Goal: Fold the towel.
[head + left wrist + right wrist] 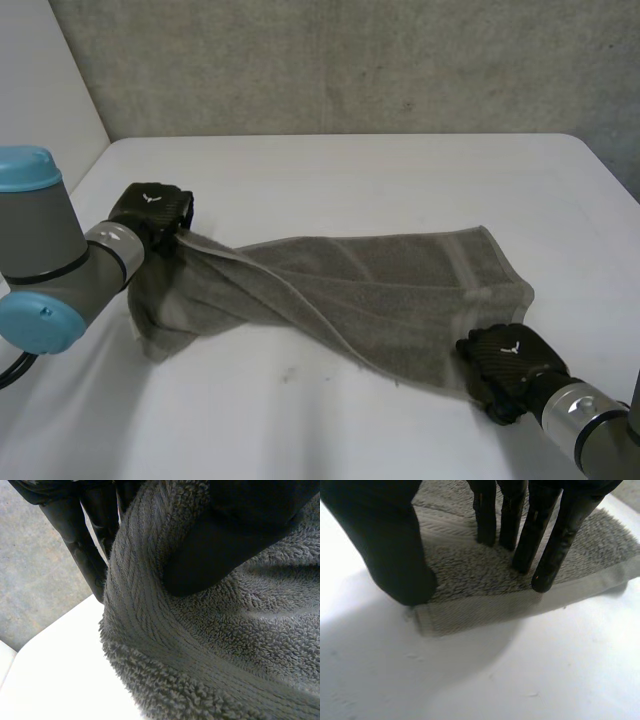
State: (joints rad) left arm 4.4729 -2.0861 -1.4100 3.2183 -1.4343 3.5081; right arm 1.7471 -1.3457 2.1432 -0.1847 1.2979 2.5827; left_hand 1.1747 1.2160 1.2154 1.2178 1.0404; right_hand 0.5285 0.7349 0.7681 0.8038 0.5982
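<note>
1. Nearest: the right robot hand [505,365] sat on the towel [380,285] corner at 5 o'clock. Its fingers [559,540] were straight, tips pressing the pile, thumb at the hem, nothing gripped.
2. At 9 o'clock the left robot hand [152,212] pinched the bunched hem between thumb and fingers, held above the table [330,170].
3. The towel lay twisted across the table centre.
4. Risk: the 5 o'clock corner, pressed but not gripped, could slide if the left pulled. The twist could also get folded in.
5. The wrist views gave both finger poses. The head view gave the twist and the backs of the hands.

One towel [370,285], one table [350,170], and two hands: the left robot hand [152,212] and right robot hand [505,362].
</note>
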